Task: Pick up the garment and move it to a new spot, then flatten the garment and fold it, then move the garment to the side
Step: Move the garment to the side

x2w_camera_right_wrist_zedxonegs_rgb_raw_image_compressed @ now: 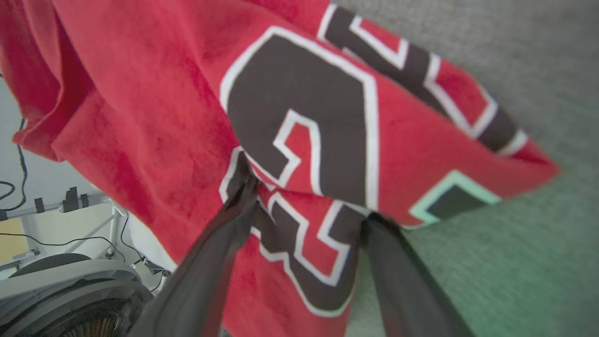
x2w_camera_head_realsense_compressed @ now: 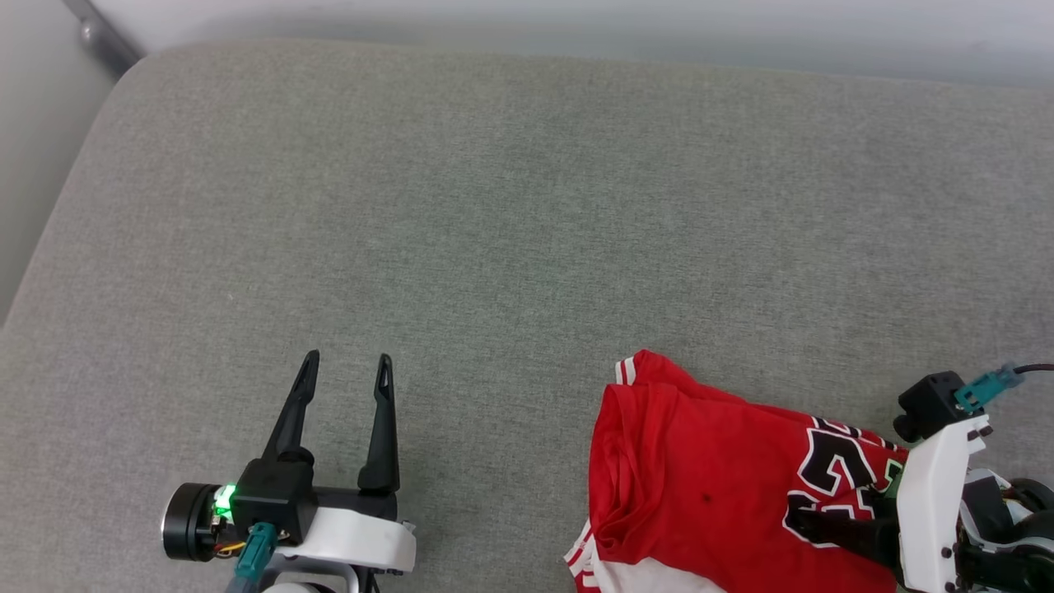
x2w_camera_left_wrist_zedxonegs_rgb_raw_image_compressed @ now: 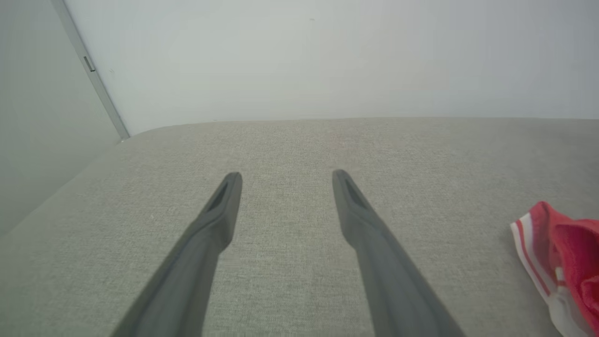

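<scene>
The garment is a red jersey lying crumpled at the lower right of a grey cushion, black white-outlined numerals facing up, a white striped sleeve at its near edge. My right gripper reaches in from the right, low over the numerals. In the right wrist view its fingers stand wide apart and open, with a fold of the garment between them; the right fingertip is tucked under a fold. My left gripper is open over bare cushion at the lower left, well left of the jersey. The left wrist view shows its spread fingers and the garment's striped edge.
The cushion's left edge meets a pale side wall, and a pale wall with a metal strip runs behind it. In the right wrist view, a wheel and cables lie below the cushion's near edge.
</scene>
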Controlling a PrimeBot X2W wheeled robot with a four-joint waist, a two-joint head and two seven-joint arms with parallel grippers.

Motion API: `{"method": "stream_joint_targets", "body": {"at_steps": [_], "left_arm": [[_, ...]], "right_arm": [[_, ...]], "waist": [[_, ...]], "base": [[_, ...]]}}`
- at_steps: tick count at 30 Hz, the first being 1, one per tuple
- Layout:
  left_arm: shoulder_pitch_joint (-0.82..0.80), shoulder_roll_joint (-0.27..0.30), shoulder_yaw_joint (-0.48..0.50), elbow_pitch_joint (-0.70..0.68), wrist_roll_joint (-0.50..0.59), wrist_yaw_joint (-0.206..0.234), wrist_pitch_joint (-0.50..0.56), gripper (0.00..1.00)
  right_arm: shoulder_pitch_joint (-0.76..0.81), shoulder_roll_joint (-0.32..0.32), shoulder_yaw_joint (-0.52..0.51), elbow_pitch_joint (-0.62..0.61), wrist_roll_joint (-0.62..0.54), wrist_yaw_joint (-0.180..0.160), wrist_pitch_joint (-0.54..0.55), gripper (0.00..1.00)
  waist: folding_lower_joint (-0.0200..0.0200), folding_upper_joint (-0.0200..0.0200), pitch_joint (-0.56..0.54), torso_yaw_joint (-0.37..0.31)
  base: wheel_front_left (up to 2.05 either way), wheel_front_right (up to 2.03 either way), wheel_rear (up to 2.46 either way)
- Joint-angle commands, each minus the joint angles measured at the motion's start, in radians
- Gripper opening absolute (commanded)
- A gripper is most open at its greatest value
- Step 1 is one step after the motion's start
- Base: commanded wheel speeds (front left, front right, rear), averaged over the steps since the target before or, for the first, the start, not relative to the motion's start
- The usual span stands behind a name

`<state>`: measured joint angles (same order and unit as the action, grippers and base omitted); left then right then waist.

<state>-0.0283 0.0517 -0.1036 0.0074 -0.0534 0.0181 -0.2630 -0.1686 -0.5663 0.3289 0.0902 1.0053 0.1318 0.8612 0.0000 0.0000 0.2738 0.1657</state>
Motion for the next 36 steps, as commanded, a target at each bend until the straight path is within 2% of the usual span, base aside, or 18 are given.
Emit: {"method": "stream_joint_targets", "body": {"at_steps": [1, 2, 8, 12, 18, 23, 30, 36], "left_arm": [[-0.013, -0.002, -0.004, 0.005, -0.004, 0.007, -0.002, 1.0], [-0.015, -0.002, -0.003, 0.005, -0.005, 0.007, -0.002, 1.0], [0.012, -0.002, 0.003, 0.012, -0.01, 0.016, -0.002, 1.0], [0.04, -0.002, 0.016, 0.008, -0.013, 0.016, -0.002, 1.0], [0.082, -0.002, 0.048, -0.01, -0.018, 0.02, -0.002, 1.0], [0.086, 0.0, 0.082, -0.038, -0.003, 0.009, -0.002, 1.0], [0.046, 0.025, 0.128, -0.1, 0.02, 0.002, -0.002, 1.0], [0.004, 0.057, 0.144, -0.145, 0.04, -0.006, -0.002, 1.0]], "right_arm": [[0.014, 0.023, 0.065, 0.027, -0.016, -0.002, -0.015, 0.12], [0.007, 0.017, 0.075, 0.023, -0.017, -0.002, -0.03, 0.0], [-0.06, -0.069, 0.121, -0.008, -0.046, -0.003, -0.111, 0.0], [-0.104, -0.117, 0.168, -0.052, -0.052, -0.002, -0.145, 0.0], [-0.201, -0.215, 0.241, -0.132, -0.079, -0.002, -0.138, 0.0], [-0.312, -0.31, 0.291, -0.168, -0.114, -0.002, -0.107, 0.0], [-0.452, -0.395, 0.311, -0.096, -0.166, -0.002, -0.118, 0.0], [-0.518, -0.441, 0.292, 0.052, -0.221, -0.002, -0.17, 0.0]], "waist": [[0.0, 0.0, 0.006, 0.009], [0.0, 0.0, 0.005, 0.009], [0.0, 0.0, -0.031, -0.008], [0.0, 0.0, -0.069, -0.055], [0.0, 0.0, -0.097, -0.181], [0.0, 0.0, -0.062, -0.304], [0.0, 0.0, 0.059, -0.429], [0.0, 0.0, 0.155, -0.462]], "base": [[0.0, 0.0, 0.0], [0.0, 0.0, 0.0], [0.0, 0.0, 0.0], [0.0, 0.0, 0.0], [0.0, 0.0, 0.0], [0.0, 0.0, 0.0], [0.0, 0.0, 0.0], [0.0, 0.0, 0.0]]}}
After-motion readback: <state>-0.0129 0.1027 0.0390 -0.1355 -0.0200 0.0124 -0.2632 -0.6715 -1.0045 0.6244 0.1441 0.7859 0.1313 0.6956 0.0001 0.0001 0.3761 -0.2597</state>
